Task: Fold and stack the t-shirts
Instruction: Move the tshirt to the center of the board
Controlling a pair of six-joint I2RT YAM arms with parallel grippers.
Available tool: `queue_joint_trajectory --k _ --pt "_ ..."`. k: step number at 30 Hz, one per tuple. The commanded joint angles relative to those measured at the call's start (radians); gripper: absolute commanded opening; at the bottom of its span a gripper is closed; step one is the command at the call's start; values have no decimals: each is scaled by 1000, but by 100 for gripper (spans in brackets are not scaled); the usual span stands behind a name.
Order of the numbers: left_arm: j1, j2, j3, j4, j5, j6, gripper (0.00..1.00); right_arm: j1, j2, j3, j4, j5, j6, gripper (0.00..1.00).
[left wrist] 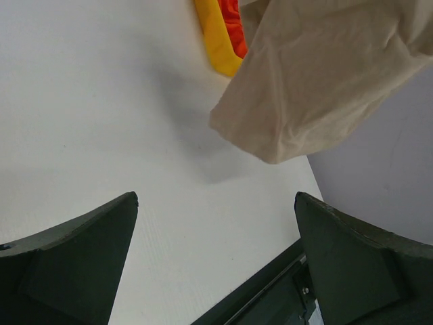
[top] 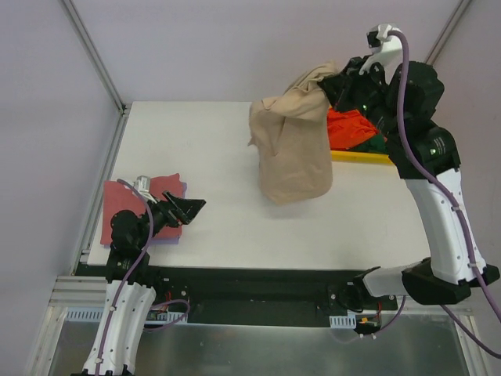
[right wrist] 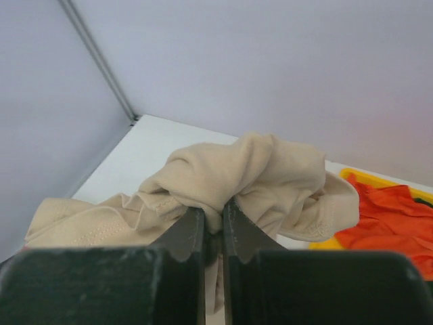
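The large tan-beige cloth t-shirt [top: 293, 149] hangs bunched over the far right half of the white table [top: 203, 149]. Its top fold is pinched between the pressed-together fingers of my right hand [right wrist: 213, 223]. Just right of it, a bright orange shirt [top: 348, 125] and a dark green one [top: 376, 143] lie in the yellow plastic tray [top: 360, 157]. At the near left, my left hand [top: 190, 208] is spread wide, just beside a dusty red shirt [top: 121, 200] lying on a pale lilac one [top: 183, 187].
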Motion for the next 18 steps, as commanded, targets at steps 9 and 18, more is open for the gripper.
queue_joint_trajectory --k 9,18 --pt "3 -11 61 -160 -53 7 99 434 -156 -260 337 376 108 1" --pt "5 -16 98 -276 -152 18 99 611 12 -152 184 955 164 1"
